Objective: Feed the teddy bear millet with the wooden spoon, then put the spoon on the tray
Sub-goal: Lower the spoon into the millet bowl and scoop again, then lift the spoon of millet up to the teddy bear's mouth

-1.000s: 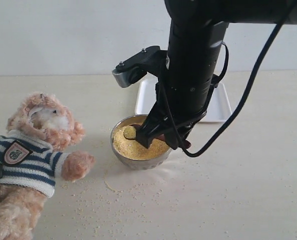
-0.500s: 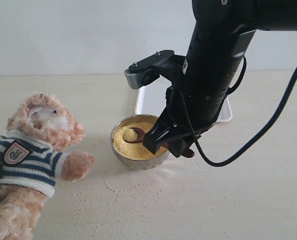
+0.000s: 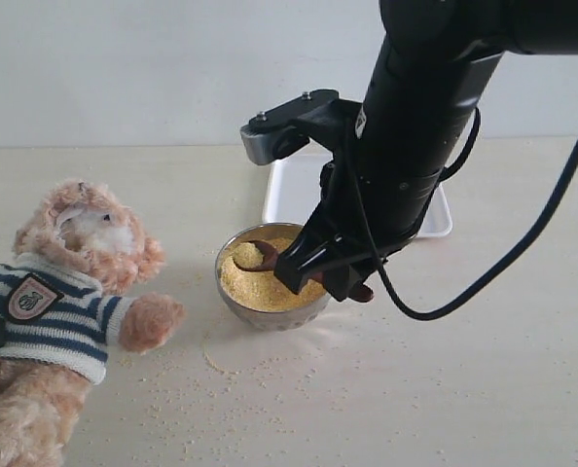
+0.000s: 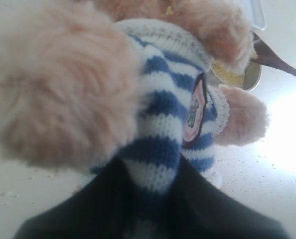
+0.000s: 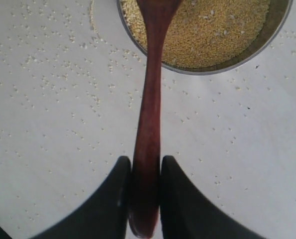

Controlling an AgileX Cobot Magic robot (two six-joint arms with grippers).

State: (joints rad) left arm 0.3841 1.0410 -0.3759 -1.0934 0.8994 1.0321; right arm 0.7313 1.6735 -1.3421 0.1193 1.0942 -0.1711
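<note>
Right arm has swung to the right since a second ago, with barely any change over the last half. Right gripper [image 3: 318, 280] still pinches the wooden spoon [image 3: 254, 255] near the handle end, with the spoon's bowl just above the millet [image 3: 255, 290].

Right wrist view adds what the exterior can't: both fingers [image 5: 115, 199] tight on the dark reddish handle, and loose grains all over the table [image 5: 48, 99].

Left wrist view: left gripper [image 4: 149, 196] clamped on the teddy bear [image 4: 163, 99] at its navy-and-white striped shirt (shield badge visible). In the exterior view it's only a dark sliver at the left edge.

Bear is at left, near side, its paw close to the steel bowl [image 3: 270, 316] but not touching. Millet is heaped yellow in that bowl.

White tray [image 3: 291, 190] sits beyond the bowl, largely hidden by the arm. The spoon carries a heap of grains.
</note>
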